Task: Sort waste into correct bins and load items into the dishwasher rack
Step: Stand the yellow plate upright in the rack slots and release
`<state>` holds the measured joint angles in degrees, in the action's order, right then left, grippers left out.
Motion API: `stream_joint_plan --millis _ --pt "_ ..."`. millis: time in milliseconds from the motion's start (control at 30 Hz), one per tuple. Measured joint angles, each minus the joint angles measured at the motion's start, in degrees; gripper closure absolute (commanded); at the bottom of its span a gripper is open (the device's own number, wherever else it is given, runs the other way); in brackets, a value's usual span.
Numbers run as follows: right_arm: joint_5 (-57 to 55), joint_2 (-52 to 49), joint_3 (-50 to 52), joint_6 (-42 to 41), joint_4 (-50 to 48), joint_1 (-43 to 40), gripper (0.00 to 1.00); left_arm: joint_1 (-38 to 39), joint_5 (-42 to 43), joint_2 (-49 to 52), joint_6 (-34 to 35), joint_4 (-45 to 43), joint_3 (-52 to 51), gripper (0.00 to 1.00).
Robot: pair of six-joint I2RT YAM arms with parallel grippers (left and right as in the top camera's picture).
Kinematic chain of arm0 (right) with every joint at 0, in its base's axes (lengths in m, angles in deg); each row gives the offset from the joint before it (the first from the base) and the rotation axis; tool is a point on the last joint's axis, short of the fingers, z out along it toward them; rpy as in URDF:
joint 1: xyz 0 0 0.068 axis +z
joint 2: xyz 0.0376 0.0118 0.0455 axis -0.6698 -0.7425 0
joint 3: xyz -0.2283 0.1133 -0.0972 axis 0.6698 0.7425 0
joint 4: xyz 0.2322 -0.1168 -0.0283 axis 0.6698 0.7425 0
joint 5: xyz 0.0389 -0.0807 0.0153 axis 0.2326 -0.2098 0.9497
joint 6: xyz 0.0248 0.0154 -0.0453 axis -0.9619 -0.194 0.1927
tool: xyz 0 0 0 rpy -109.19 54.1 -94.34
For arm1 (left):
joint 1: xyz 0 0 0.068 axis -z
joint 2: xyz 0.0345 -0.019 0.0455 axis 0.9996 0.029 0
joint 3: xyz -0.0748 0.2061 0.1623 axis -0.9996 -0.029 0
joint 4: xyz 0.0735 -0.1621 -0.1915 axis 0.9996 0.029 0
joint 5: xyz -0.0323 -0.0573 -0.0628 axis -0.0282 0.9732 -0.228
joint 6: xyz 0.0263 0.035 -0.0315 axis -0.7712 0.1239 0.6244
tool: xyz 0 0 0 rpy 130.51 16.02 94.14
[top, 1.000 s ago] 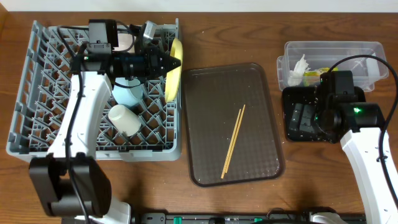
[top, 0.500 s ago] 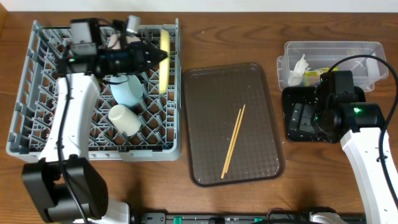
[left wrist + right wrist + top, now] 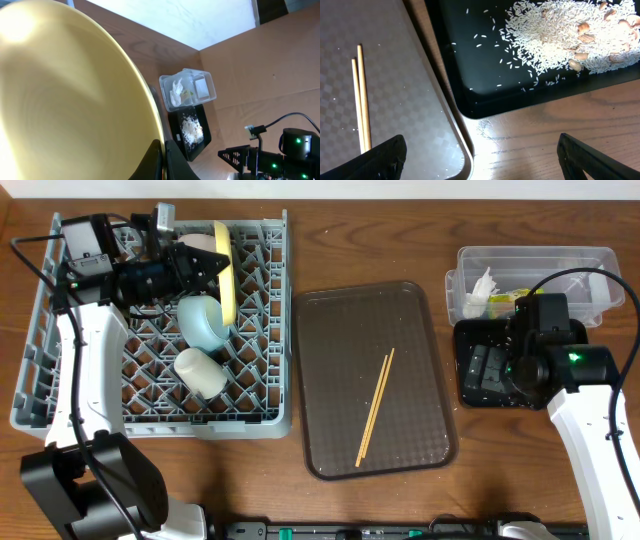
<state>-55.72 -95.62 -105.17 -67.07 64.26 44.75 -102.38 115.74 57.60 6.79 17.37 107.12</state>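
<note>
Holding the yellow plate (image 3: pixel 224 270) tight by its rim, the left claw (image 3: pixel 203 266) is over the back part of the big grey rack (image 3: pixel 60 380). The plate stands up on its edge among the pegs, but I cannot tell if it sits down in the rack or hangs just above it. A light blue bowl (image 3: pixel 200 322) lies in the rack just beside the plate, and a pale cup (image 3: pixel 200 370) lies on its side a little nearer the front. The right claw (image 3: pixel 485 160) is open wide and holds nothing. It hangs over the spot where the black tray (image 3: pixel 470 385) and the brown tray (image 3: pixel 420 330) sit side by side on the table (image 3: pixel 560 480). White rice bits (image 3: pixel 555 35) are piled in the black tray, with some loose grains spread around. Two thin chopsticks (image 3: pixel 376 408) lie close together in the middle of the brown tray. The clear tub (image 3: pixel 530 260) is just behind the black tray. A crumpled white tissue (image 3: pixel 480 290) and a snack wrapper (image 3: pixel 505 297) lie in it.
</note>
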Motion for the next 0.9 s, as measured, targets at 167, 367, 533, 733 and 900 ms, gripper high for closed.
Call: stream_joint_plan --millis 167,367,533,733,900 --pt "0.0 0.0 0.0 -0.3 0.0 0.0 0.05 0.0 0.7 0.0 0.0 0.0 0.0 0.94" --pt "0.0 0.0 0.0 -0.3 0.0 0.0 0.05 0.0 3.3 0.0 0.0 0.0 0.0 0.94" --pt "0.0 0.0 0.0 -0.3 0.0 0.0 0.05 0.0 4.1 0.0 0.0 0.0 0.0 0.94" --pt "0.0 0.0 0.0 -0.3 0.0 0.0 0.05 0.8 4.5 0.1 0.0 0.0 -0.7 0.94" --pt "0.0 0.0 0.0 -0.3 0.0 0.0 0.05 2.1 4.5 2.1 0.0 -0.1 -0.9 0.94"
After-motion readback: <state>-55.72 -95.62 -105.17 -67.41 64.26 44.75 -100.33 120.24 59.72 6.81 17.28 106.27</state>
